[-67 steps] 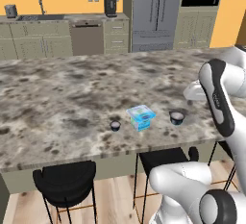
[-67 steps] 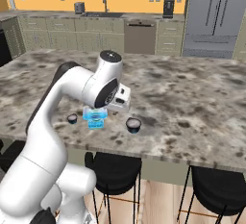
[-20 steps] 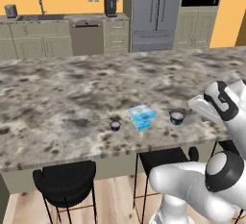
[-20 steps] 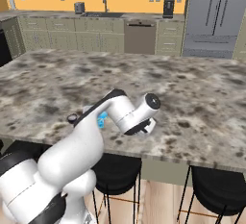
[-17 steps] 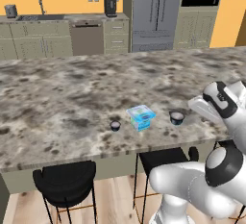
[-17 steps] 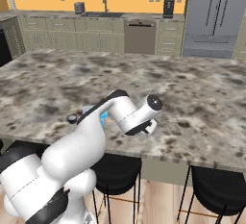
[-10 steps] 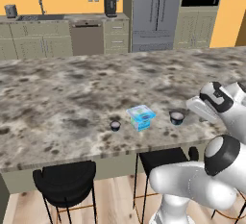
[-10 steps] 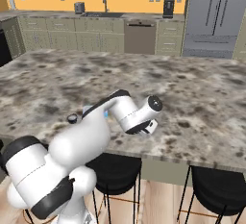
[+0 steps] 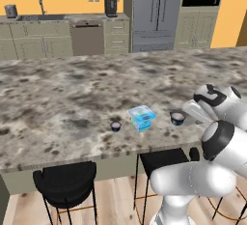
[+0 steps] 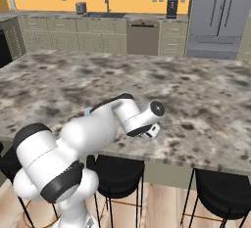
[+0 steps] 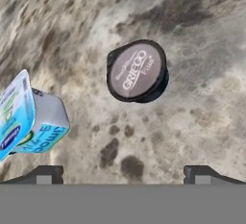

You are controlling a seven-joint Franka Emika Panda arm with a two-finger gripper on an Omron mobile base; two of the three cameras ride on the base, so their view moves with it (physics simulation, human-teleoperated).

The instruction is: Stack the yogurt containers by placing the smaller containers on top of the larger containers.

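The step in hand looks like the approach to the first pick: the gripper [image 11: 123, 172] hangs over the right-hand dark cup [image 11: 137, 70], whose printed lid faces the hand camera, and nothing has been stacked yet. The fingers [image 11: 45, 174] stand wide apart and hold nothing, their tips well clear of the cup on either side of the view. On the marbled desk [image 9: 62, 98] the three task things sit in a row near the near edge: the blue yogurt box [image 9: 141, 117] in the middle, the wider cup [image 9: 177, 118] to its right, and the smaller cup [image 9: 116, 126] to its left, each apart from the others. Next, I judge, the hand must centre over the right cup, come down around it, close, then lift and carry it left onto the box's flat blue top.
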